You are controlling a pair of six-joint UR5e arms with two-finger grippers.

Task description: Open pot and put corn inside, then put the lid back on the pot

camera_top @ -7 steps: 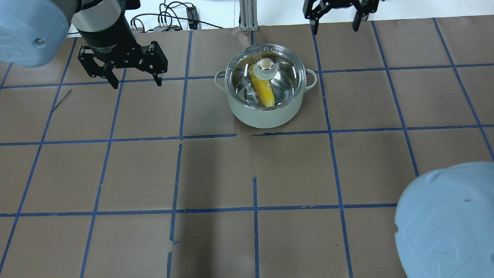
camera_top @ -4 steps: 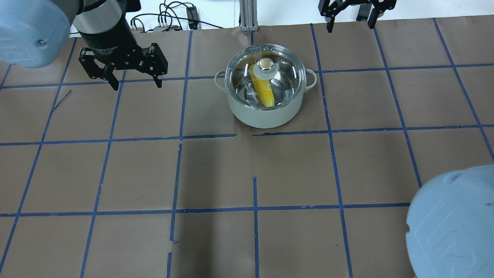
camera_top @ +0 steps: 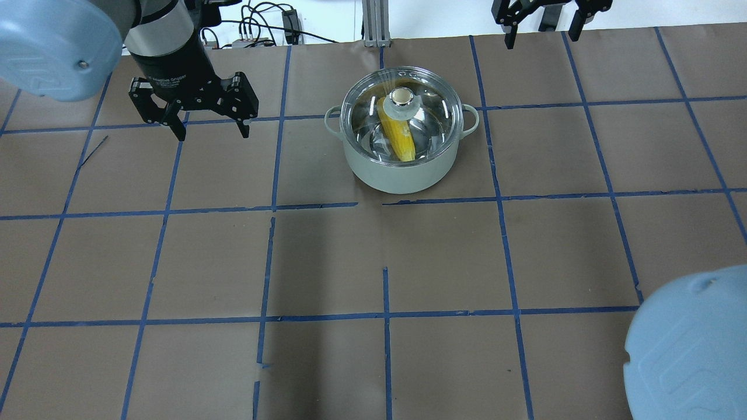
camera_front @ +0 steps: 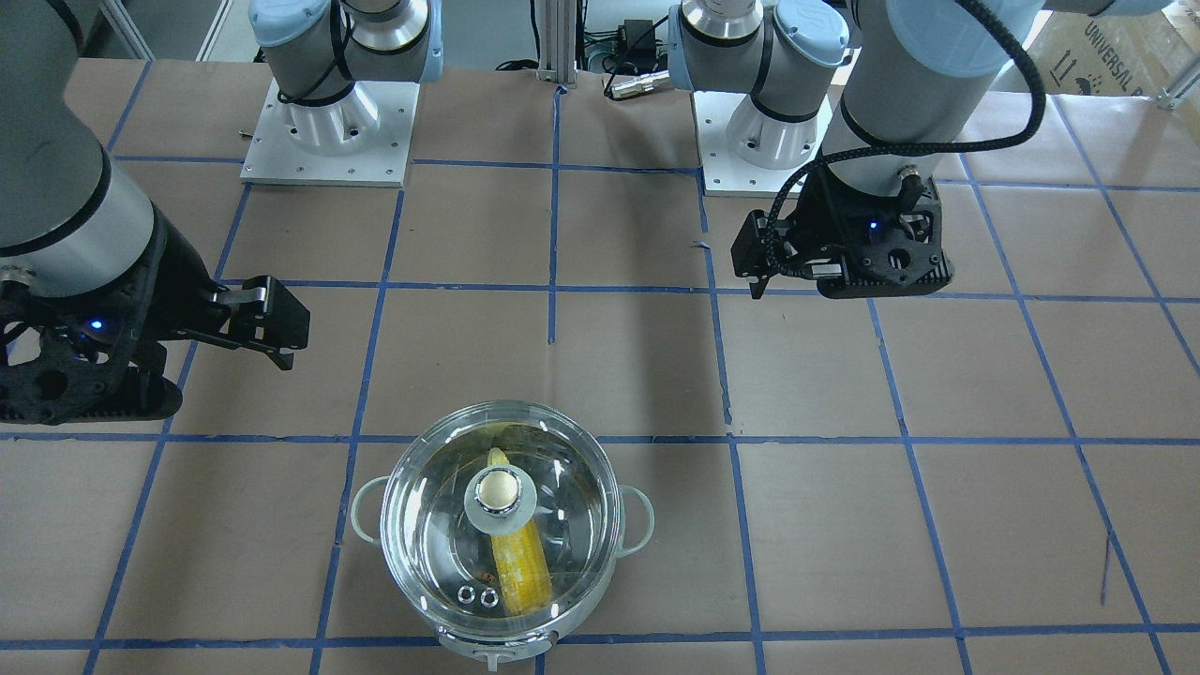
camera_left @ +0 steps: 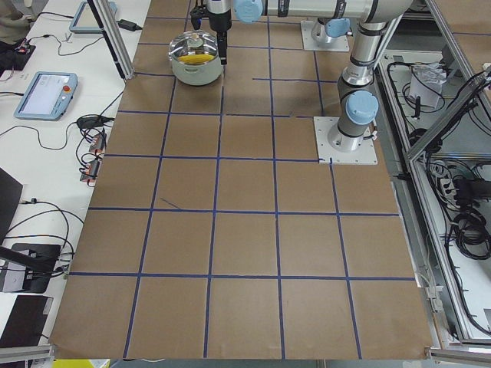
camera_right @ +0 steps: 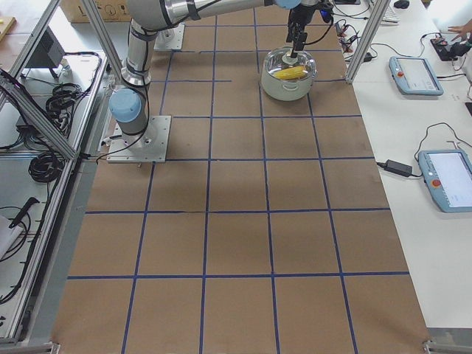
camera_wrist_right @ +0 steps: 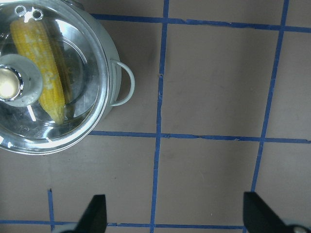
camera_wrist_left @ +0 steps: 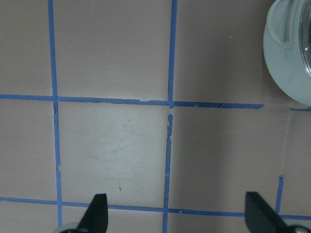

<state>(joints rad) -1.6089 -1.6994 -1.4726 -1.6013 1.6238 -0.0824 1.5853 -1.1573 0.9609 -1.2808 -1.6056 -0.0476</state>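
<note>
The steel pot [camera_top: 402, 175] stands at the far middle of the table. The glass lid [camera_top: 437, 119] with its pale knob [camera_top: 401, 97] sits on the pot. The corn [camera_top: 399, 139] lies inside, seen through the glass. My left gripper [camera_top: 213, 135] is open and empty, above the table well to the left of the pot. My right gripper [camera_top: 541, 39] is open and empty, at the far edge to the right of the pot. The right wrist view shows the lid [camera_wrist_right: 77, 102], the corn [camera_wrist_right: 41, 63] and a pot handle [camera_wrist_right: 125, 83]. The left wrist view shows only the pot's edge [camera_wrist_left: 286, 63].
Brown paper with blue tape grid covers the table [camera_top: 385, 262]. Cables and a power strip [camera_top: 262, 29] and an aluminium post [camera_top: 373, 20] are at the far edge. The arm bases [camera_front: 328, 131] stand on the robot's side. Tablets [camera_right: 417, 74] lie on a side bench.
My right gripper has moved to the right and farther from the pot. My left gripper has moved slightly down. Both stay open. Pot, lid and corn have not moved.
</note>
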